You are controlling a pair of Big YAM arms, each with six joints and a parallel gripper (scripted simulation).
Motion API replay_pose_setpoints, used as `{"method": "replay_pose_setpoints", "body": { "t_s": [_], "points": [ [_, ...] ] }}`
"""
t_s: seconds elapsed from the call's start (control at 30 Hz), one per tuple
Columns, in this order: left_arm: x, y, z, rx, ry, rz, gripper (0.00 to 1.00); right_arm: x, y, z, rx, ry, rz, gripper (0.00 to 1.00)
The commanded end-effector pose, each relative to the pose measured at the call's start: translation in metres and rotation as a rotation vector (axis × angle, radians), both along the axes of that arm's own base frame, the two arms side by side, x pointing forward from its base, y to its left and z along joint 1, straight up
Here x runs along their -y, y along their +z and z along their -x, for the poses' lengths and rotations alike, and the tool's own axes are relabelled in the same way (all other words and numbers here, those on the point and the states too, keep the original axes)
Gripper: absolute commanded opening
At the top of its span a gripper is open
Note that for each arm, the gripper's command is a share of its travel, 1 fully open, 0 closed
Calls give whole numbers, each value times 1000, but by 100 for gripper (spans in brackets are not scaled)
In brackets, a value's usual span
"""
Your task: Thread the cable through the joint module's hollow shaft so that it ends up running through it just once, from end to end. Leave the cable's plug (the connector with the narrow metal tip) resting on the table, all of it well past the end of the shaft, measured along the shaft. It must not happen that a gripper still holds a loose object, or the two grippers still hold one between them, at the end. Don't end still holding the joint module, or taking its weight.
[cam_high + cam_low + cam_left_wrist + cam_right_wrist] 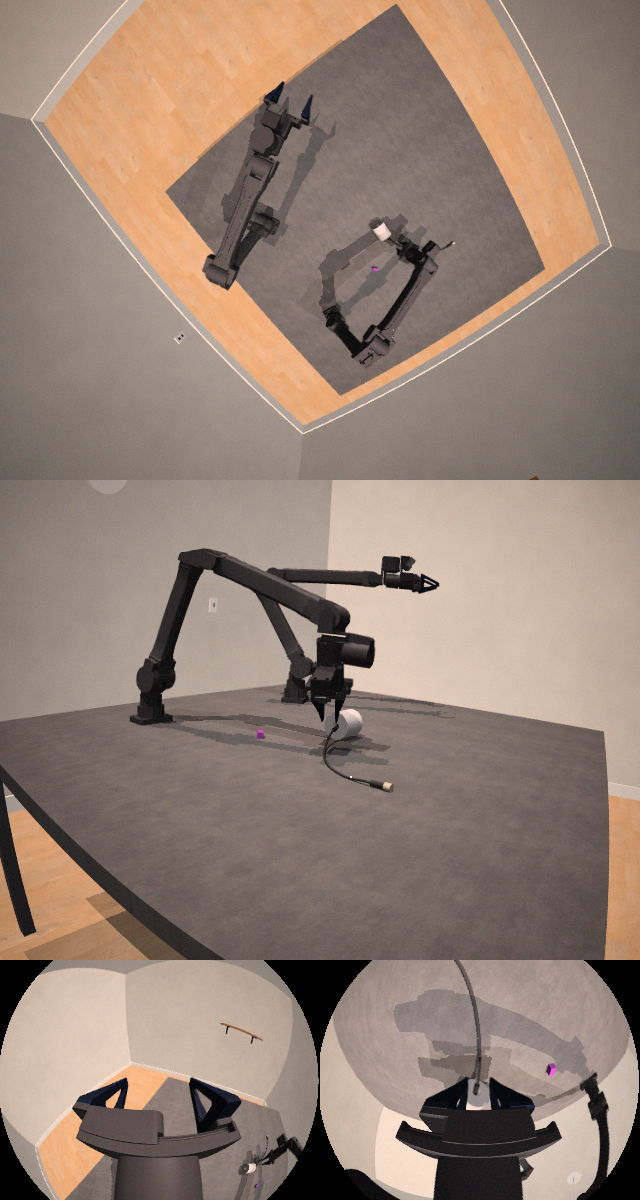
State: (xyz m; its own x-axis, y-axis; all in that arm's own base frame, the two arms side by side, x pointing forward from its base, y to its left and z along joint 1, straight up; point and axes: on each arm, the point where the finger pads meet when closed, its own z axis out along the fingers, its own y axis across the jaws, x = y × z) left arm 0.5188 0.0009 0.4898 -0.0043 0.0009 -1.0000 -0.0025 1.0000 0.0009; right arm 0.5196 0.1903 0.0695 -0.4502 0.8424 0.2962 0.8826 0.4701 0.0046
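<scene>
In the exterior view, nearest on the matte, mottled dk-grey counter (439,155) (361,867) (170,1092) (420,990): connector (453,242) (382,785), cylindrical, blk body w/ tan metallic-looking end; can't tell if it's the narrow-tipped plug. Top view puts it toward the R corner.

Thin, smooth blk cable (448,244) (326,756) (267,1146) (476,1020) curves back to the near round face of the joint module (382,231) (351,723) (250,1168) (478,1097), a smooth white cyl. on its side, away from all corners. Can't tell how far in the cable goes.

R gripper (408,250) (329,721) (266,1161) (479,1080) points down at that face, pointed blk fingers part-open, nothing gripped. Sm. magenta block (375,268) (260,734) (256,1185) (551,1069) sits apart, toward the arm's base.

Farthest: L gripper (297,89) (438,584) (159,1080), wide open, no load, triangular navy fingers, high by the top view's upper-L edge.
</scene>
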Motion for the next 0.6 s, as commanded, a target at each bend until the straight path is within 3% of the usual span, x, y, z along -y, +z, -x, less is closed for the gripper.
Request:
{"method": "replay_pose_setpoints", "body": {
  "t_s": [0.0, 0.17, 0.27, 0.47, 0.57],
  "points": [
    [-1, 12, -3, 26, 3, 2, 96, 6, 10, -23, 41, -7, -11, 32],
    [-1, 12, -3, 26, 3, 2, 96, -1, 19, -16, 65, 6, -17, 32],
    [-1, 12, -3, 26, 3, 2, 96, 0, -11, -6, 10, 11, -3, 32],
    [-1, 12, -3, 26, 3, 2, 96, -5, -3, -11, 44, 18, -10, 32],
    [-1, 12, -3, 26, 3, 2, 96, -6, -22, -5, 14, 23, -2, 32]
  ]
}}
